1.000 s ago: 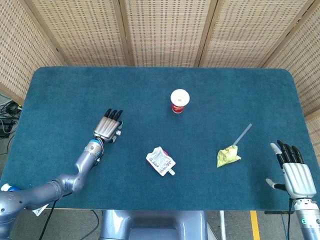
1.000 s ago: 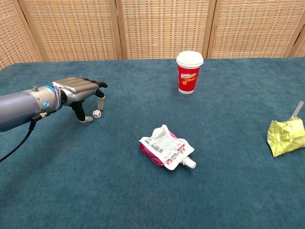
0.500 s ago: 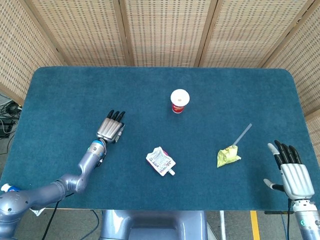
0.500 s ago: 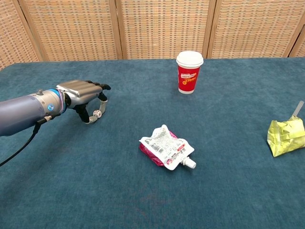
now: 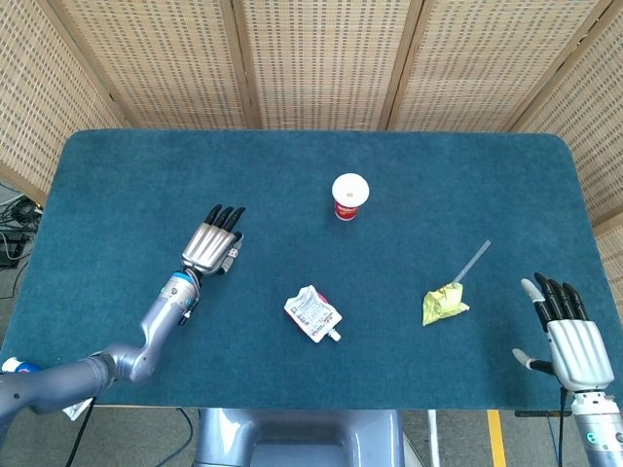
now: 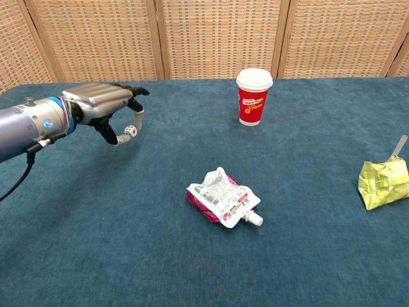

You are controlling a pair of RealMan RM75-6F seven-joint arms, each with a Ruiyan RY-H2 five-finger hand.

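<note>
Left hand (image 6: 102,105) pinches a small white die (image 6: 129,132), apparently lifted off the blue felt table (image 5: 117,175), well left of the flattened spouted pouch (image 6: 222,198). Open cloth surrounds it. Right hand (image 5: 569,336), fingers spread and holding nothing, hovers at the table's right edge, beyond the pouch.

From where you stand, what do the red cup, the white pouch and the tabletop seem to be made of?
The red cup looks like printed paper with a white plastic lid, matte rather than glossy. The white pouch seems to be soft plastic film: it is crumpled, printed, and has a small spout. The tabletop appears covered in dark teal felt or short carpet, going by its fuzzy, unreflective surface.
</note>
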